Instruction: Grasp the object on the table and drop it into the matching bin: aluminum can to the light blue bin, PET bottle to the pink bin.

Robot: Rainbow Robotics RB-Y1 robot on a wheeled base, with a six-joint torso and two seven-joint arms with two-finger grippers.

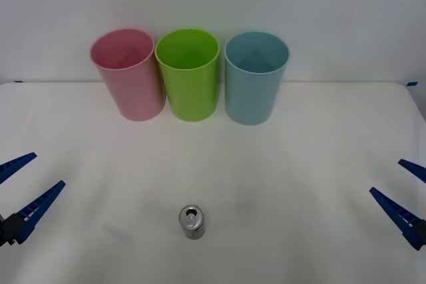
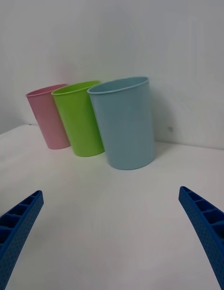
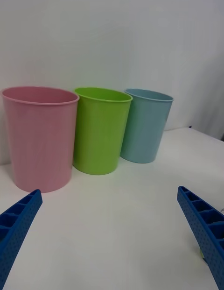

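Silver and small, the aluminum can (image 1: 192, 221) stands upright on the table (image 1: 299, 164), its pull-tab top facing up, so its long axis is vertical. It is near the front edge, about midway between the two arms and well apart from both. The left gripper (image 1: 18, 189) waits raised at the left edge with its blue fingers spread wide and nothing between them; the right gripper (image 1: 403, 191) mirrors it at the right edge, also wide and empty.

From the left fingers the can lies toward the centre and slightly closer to the robot — from the right fingers it is the same, only mirrored. Neither arm looks clearly nearer. What may decide is the target: the light blue bin (image 1: 256, 78) stands at the right end of the back row, beside the lime green bin (image 1: 188, 74), with the pink bin (image 1: 126, 74) at the left end. So the right arm probably has the shorter carry. A sideways approach at mid-height seems suitable for such an upright can.
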